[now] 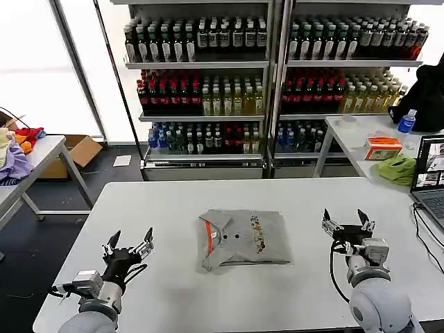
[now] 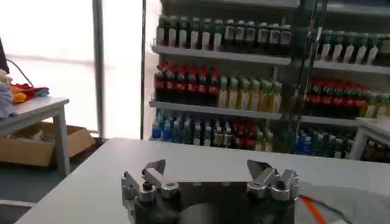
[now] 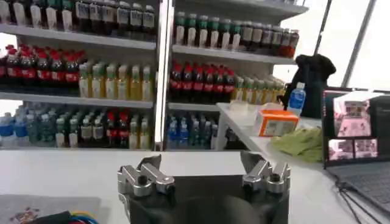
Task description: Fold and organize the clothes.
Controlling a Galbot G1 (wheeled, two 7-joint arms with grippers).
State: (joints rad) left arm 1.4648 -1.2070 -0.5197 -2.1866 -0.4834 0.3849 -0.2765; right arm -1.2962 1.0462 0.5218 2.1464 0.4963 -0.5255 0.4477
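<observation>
On white bench, centre: folded light grey cotton T-shirt, orange neck label showing. Left gripper and right gripper flank it, well apart, fingers spread, holding nothing.

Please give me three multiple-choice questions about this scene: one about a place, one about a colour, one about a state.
1. Where does the T-shirt lie on the white table?
A. between the two grippers
B. at the far edge
C. under the laptop

2. What colour is its neck label?
A. blue
B. orange
C. black

3. How is the T-shirt?
A. spread flat with sleeves out
B. hanging off the table
C. folded into a compact rectangle

Answers: 1 A, the left gripper and right gripper flank it, both open; 2 B, the collar strip is orange; 3 C, edges are tucked in.
</observation>
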